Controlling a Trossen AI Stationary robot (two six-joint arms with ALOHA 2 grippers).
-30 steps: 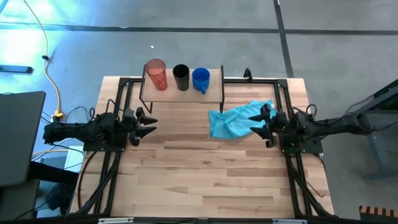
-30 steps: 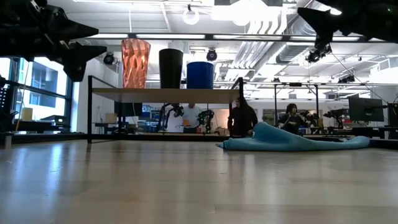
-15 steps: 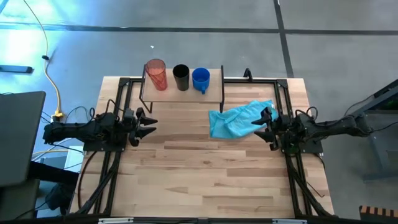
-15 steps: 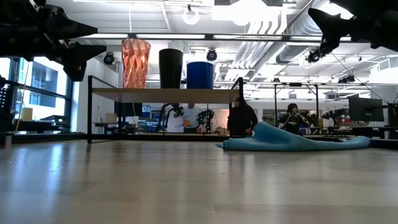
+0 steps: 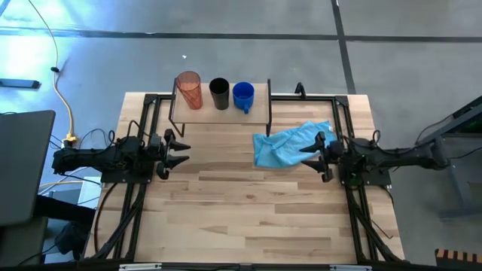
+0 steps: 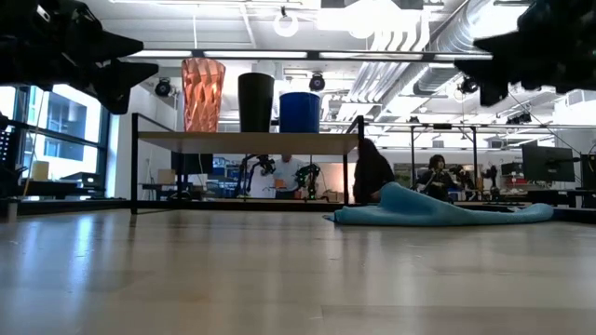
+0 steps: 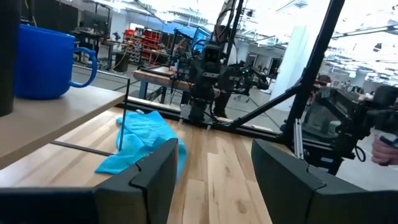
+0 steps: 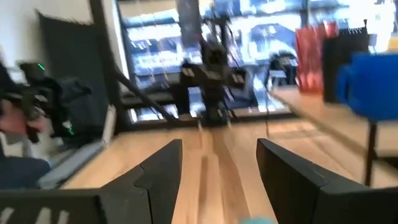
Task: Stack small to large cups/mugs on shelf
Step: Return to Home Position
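Three vessels stand in a row on the small wooden shelf (image 5: 220,111) at the table's far edge: the orange-red tumbler (image 5: 189,89) on the left, the black cup (image 5: 219,92) in the middle, the blue mug (image 5: 243,95) on the right, each on its base. In the low view they read tumbler (image 6: 203,94), black cup (image 6: 256,101), mug (image 6: 300,112). My left gripper (image 5: 181,150) is open, raised over the table's left side. My right gripper (image 5: 308,155) is open, raised near the right edge beside the cloth. In the left wrist view the mug (image 7: 41,61) stands on the shelf.
A light-blue cloth (image 5: 287,143) lies crumpled on the table to the right of the shelf, just left of my right gripper. The shelf's thin black legs (image 6: 133,163) stand on the tabletop. Bare wood stretches across the table's middle and near side (image 5: 248,211).
My right gripper has lowered a little and shifted slightly toward the near side; in the low view it has shifted down. The left arm, the vessels and the cloth have kept still.
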